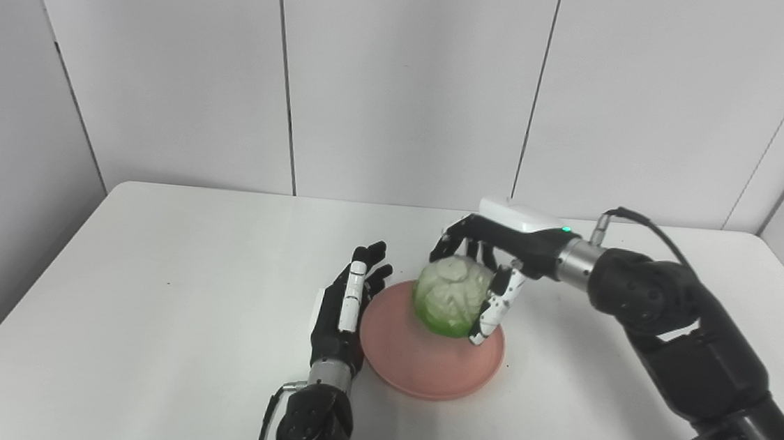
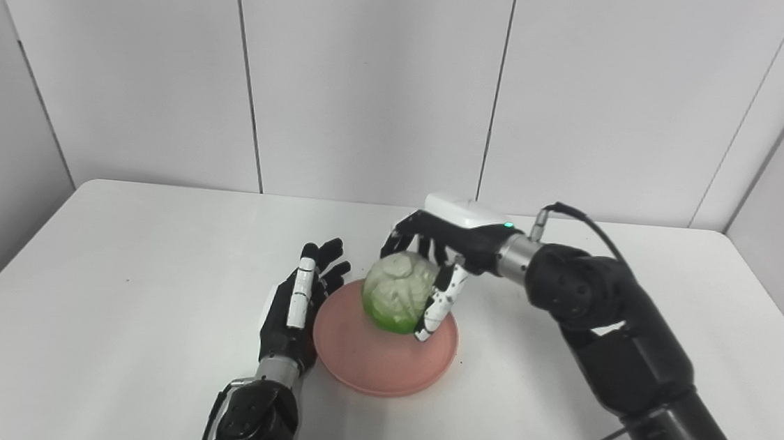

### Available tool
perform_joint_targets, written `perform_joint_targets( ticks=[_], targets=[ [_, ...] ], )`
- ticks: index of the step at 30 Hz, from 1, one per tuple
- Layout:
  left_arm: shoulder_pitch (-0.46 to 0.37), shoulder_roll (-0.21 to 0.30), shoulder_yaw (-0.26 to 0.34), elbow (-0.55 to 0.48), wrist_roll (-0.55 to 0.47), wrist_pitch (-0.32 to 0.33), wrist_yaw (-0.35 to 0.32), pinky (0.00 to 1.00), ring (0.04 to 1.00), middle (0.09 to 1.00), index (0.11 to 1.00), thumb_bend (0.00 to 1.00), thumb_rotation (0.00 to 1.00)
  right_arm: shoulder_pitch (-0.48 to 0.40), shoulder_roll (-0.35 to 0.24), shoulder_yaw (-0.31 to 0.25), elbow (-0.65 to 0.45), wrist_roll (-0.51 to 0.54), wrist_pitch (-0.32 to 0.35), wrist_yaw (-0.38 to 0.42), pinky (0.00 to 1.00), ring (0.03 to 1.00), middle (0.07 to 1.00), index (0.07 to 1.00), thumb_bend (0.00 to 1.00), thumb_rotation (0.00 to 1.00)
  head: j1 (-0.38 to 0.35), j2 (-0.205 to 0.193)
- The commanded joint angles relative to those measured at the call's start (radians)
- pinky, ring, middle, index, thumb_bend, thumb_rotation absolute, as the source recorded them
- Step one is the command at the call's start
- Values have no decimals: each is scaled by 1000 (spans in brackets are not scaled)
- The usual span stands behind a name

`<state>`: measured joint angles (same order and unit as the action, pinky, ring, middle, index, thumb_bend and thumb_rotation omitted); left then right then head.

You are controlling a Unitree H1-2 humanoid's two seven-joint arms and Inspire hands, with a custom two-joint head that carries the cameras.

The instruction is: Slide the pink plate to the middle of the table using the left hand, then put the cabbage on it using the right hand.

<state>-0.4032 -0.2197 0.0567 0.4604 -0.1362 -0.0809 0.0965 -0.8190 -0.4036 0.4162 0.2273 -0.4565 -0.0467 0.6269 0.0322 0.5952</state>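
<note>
A pink plate (image 1: pixel 423 362) lies near the middle of the white table (image 1: pixel 149 285). A pale green cabbage (image 1: pixel 449 296) is held above the plate's far part. My right hand (image 1: pixel 494 256) reaches in from the right and is closed around the cabbage, fingers behind it and thumb in front. My left hand (image 1: pixel 347 300) is turned on edge and open beside the plate's left rim, fingers pointing away, holding nothing. The scene also shows in the right eye view: plate (image 2: pixel 374 362), cabbage (image 2: pixel 397 290), left hand (image 2: pixel 296 296), right hand (image 2: pixel 442 248).
The table's far edge meets a white panelled wall (image 1: pixel 403 81). Bare table surface stretches to the left and to the far right of the plate.
</note>
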Motion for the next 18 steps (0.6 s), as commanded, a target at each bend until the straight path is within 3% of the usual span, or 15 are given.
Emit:
perform_joint_targets(
  ticks=[1, 5, 11, 18],
  targets=[
    [68, -43, 11, 45, -10, 73, 34, 920, 817, 880, 750, 647, 886, -43, 8, -2, 8, -10, -45, -35, 332, 394, 448, 518, 528, 0, 1, 0],
    [65, -40, 7, 57, -9, 63, 25, 850, 830, 880, 756, 650, 888, -35, 29, 13, 68, -31, -88, -68, 367, 413, 462, 507, 529, 0, 6, 1],
    [66, -40, 5, 58, -15, 69, 18, 843, 843, 890, 754, 657, 892, -29, 44, 44, 152, -78, -143, -104, 379, 425, 471, 502, 529, 0, 8, 7],
    [73, -46, 13, 46, -28, 86, 22, 837, 831, 884, 762, 663, 881, -11, 45, 59, 185, -102, -174, -137, 290, 344, 424, 520, 526, 0, 7, 10]
  ],
)
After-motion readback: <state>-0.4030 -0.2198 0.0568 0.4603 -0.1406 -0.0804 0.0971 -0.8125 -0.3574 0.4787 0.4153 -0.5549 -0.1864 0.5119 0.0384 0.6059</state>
